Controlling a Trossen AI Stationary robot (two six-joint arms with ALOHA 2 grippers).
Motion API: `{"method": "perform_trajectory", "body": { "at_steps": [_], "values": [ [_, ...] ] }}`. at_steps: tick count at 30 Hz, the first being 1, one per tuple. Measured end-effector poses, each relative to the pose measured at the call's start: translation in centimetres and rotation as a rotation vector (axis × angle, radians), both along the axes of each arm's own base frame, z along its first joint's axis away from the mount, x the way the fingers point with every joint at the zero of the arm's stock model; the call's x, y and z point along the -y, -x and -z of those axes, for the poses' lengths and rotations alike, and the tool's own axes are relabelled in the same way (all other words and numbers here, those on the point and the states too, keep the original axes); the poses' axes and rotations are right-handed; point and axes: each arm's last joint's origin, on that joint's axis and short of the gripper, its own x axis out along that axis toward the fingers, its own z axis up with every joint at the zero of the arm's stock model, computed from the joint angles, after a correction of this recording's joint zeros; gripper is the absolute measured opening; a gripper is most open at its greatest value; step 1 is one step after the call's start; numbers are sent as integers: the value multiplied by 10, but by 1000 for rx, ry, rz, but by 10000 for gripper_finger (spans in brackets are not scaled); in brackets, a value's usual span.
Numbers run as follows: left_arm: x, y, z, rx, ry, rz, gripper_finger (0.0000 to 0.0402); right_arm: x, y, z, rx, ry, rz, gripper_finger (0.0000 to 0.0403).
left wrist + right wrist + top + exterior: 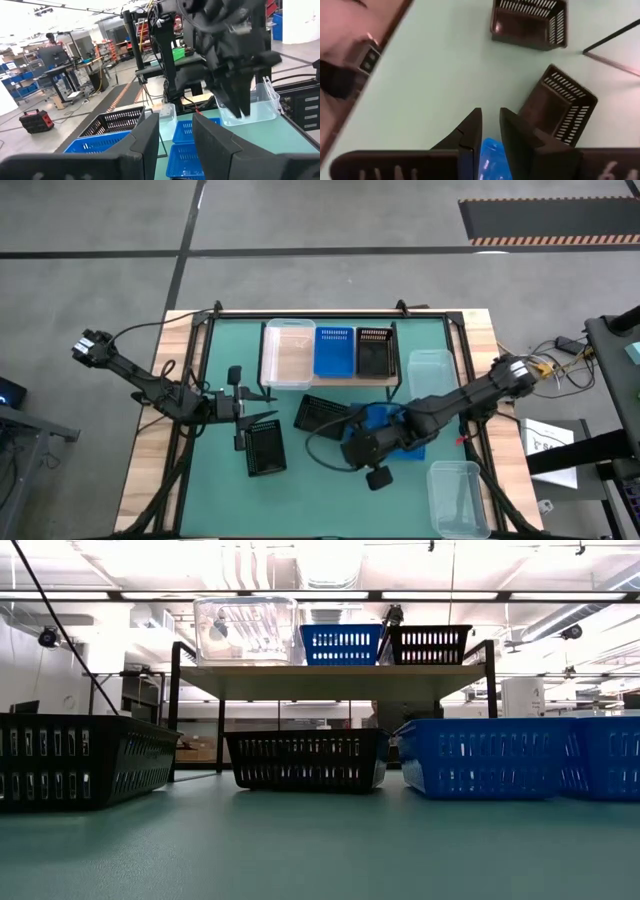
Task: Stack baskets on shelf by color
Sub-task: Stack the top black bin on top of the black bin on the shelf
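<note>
The shelf (330,375) (335,668) carries a clear tub (289,352), a blue basket (334,350) and a black basket (373,350) side by side. On the table rest two black baskets (265,450) (322,415), blue baskets (410,438) (480,755) and two clear tubs (432,370) (458,498). My left gripper (265,418) (175,145) hovers level and open just beyond the left black basket, nothing between its fingers. My right gripper (365,465) (491,125) slants down over the table's middle, its fingers a narrow gap apart. Blue shows low in that gap.
The right arm reaches over the blue baskets, partly hiding them from above. The shelf's thin black legs (615,40) stand close to the middle black basket (560,112). Bare green table lies along the near edge (340,515). Room equipment stands beyond the table.
</note>
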Motion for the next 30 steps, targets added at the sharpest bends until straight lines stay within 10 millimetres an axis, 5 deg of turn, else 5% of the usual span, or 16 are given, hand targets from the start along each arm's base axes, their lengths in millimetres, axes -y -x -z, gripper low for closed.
{"method": "perform_trajectory", "body": {
  "at_steps": [13, 30],
  "values": [
    [0, 0, 0, 0, 0, 1, 102, 13, -43, 72, -165, 208, -113, 144],
    [0, 0, 1, -5, -5, 3, 102, 33, -67, 140, -377, 267, -157, 125]
  ]
}}
